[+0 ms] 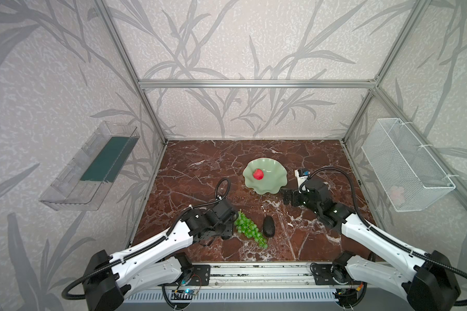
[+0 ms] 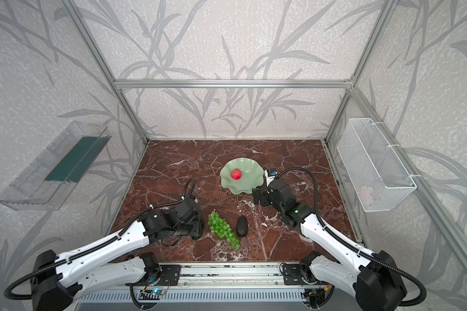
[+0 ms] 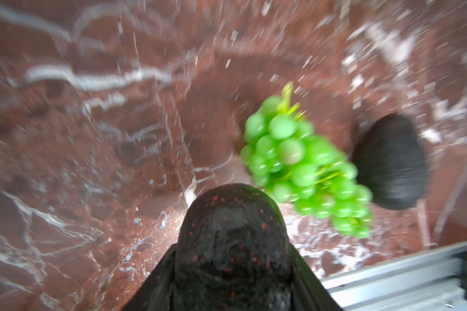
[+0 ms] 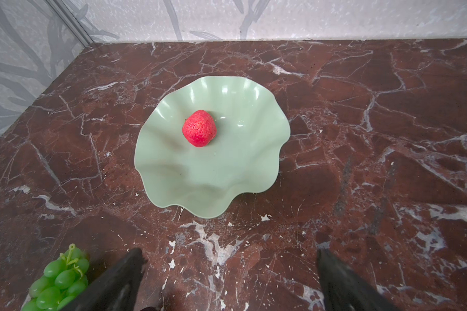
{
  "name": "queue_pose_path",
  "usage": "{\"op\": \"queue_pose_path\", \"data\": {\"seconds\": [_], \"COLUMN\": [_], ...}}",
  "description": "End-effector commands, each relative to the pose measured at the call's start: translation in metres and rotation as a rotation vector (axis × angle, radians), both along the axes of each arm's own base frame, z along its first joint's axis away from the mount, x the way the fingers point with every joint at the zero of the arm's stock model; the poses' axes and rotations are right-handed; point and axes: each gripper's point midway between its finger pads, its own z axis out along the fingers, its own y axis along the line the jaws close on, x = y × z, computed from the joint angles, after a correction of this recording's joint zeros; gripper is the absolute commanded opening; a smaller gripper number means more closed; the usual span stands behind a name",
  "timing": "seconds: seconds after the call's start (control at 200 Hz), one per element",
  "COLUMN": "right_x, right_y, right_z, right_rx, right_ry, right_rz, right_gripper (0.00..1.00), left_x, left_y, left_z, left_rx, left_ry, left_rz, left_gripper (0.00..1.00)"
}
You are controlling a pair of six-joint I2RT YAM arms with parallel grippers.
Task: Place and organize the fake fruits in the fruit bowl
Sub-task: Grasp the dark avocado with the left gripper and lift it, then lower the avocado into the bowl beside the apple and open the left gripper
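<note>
The aluminium rail runs along the front edge, with both arms mounted on it. Just beyond it, low over the marble table, the left gripper is clamped on a dark avocado. The fruit fills the gap between the two black fingers, and its rounded end sticks out past their tips. The wrist view is blurred, so I cannot tell whether the fruit rests on the marble or hangs clear of it.

Just beside this gripper, toward the middle, the bunch of green grapes lies slanting on the table. The second avocado lies close against the grapes' other side.

Farther back, the right gripper hovers over bare marble, its jaws spread wide with nothing between them. The fruit bowl sits just ahead of its fingertips, apart from them. The red strawberry lies inside the bowl, in its back half. The grapes and both avocados are outside the bowl, well in front of it.
</note>
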Motion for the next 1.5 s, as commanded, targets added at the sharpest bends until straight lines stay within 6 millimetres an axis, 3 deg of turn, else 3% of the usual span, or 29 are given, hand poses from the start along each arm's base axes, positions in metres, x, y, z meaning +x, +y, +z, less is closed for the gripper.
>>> {"op": "queue_pose_path", "data": {"seconds": [0.0,0.235,0.455,0.65,0.86,1.07,1.495], "right_x": [0.001,-0.007,-0.020,-0.030,-0.035,-0.037,-0.037], "right_y": [-0.007,-0.018,-0.031,-0.037,-0.035,-0.034,-0.031], "right_z": [0.010,0.018,0.024,0.020,0.016,0.016,0.016], "right_rx": [0.018,0.025,0.034,0.040,0.055,0.064,0.053], "right_ry": [-0.044,-0.079,-0.096,-0.080,-0.063,-0.053,-0.052], "right_rz": [-0.034,-0.060,-0.081,-0.085,-0.072,-0.060,-0.042], "right_gripper": [0.99,0.99,0.99,0.99,0.99,0.99,0.99], "left_x": [0.021,0.088,0.152,0.199,0.242,0.268,0.283], "left_y": [0.007,-0.043,-0.098,-0.145,-0.179,-0.193,-0.197], "left_z": [0.035,0.081,0.085,0.068,0.037,0.006,-0.042], "left_rx": [0.063,-0.004,-0.042,-0.054,-0.016,0.034,0.075], "left_ry": [-0.108,-0.226,-0.251,-0.214,-0.180,-0.133,-0.070], "left_rz": [-0.020,-0.101,-0.191,-0.260,-0.295,-0.300,-0.250], "left_gripper": [0.51,0.51,0.50,0.50,0.49,0.50,0.51]}}
